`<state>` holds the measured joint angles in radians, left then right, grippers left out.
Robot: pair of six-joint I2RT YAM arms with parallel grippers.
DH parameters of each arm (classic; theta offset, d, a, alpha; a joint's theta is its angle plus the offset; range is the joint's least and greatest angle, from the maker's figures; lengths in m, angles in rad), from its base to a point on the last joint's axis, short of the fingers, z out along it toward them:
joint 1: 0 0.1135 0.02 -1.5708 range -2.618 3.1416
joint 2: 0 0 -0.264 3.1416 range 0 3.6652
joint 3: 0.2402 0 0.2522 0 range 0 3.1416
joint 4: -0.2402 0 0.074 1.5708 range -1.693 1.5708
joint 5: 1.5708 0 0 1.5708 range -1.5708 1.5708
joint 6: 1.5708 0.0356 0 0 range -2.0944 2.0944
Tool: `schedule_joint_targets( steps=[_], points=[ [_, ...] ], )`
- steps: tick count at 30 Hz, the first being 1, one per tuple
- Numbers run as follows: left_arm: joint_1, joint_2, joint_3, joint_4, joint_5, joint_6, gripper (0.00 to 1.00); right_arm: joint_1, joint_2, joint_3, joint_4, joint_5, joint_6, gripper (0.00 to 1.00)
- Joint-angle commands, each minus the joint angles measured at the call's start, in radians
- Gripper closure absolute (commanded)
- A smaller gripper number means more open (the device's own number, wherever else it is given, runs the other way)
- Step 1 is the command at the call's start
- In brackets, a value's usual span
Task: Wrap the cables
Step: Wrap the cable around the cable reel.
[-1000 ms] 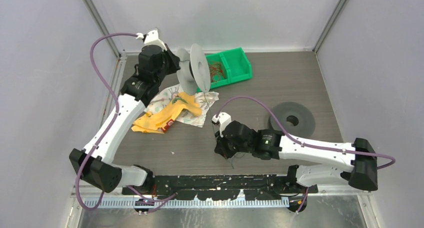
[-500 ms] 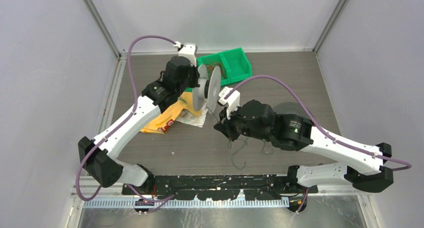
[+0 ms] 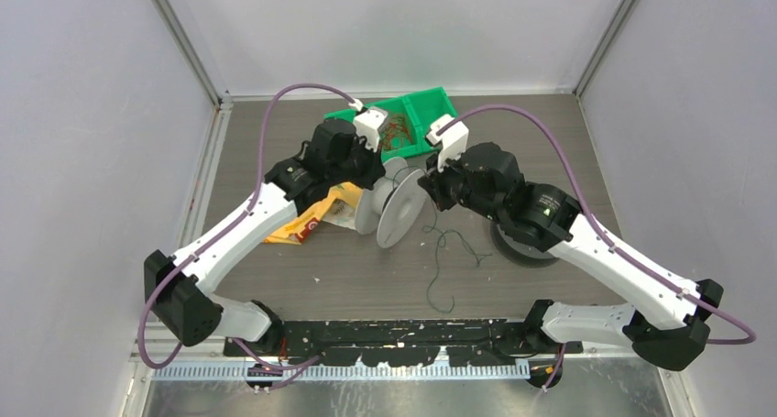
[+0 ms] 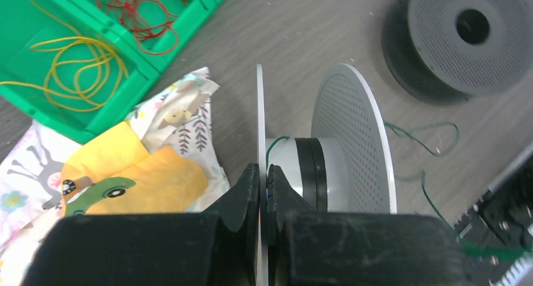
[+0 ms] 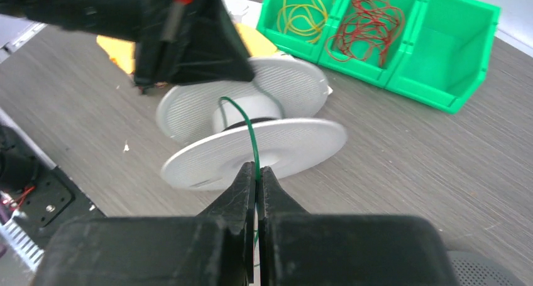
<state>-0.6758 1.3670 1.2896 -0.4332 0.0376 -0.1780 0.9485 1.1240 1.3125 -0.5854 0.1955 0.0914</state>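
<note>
To the left, the left gripper point(image 4: 264, 173) is clamped tight on one flange of the pale grey perforated plastic spool point(image 4: 352, 141). A thin dark green cable point(image 5: 252, 141) runs from the spool's hub to the right gripper point(image 5: 258, 173), which pinches it. Behind them, yellow cables point(image 5: 302, 12) and red cables point(image 5: 368, 22) lie in separate compartments of the green plastic bin point(image 5: 452, 97).

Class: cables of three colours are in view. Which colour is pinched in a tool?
The dark green cable: the right tool pinches it beside the pale spool. The yellow cables and red cables lie loose in the green bin.
</note>
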Motion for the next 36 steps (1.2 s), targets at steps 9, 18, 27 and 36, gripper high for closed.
schedule_joint_targets(
  steps=[9,18,27,36],
  points=[
    [0.029,-0.148,0.139,-0.156,0.386,0.109,1.00,-0.144,-0.012,-0.113,0.084,0.103,-0.040,0.99],
    [0.054,-0.159,0.237,-0.191,0.367,0.061,1.00,-0.223,-0.038,-0.275,0.262,0.020,0.085,0.76],
    [0.055,-0.188,0.289,-0.142,0.272,0.053,1.00,-0.245,-0.031,-0.452,0.467,-0.098,0.238,0.54],
    [0.056,-0.204,0.325,-0.104,0.161,0.025,1.00,-0.245,-0.032,-0.623,0.712,-0.099,0.383,0.42]
  ],
)
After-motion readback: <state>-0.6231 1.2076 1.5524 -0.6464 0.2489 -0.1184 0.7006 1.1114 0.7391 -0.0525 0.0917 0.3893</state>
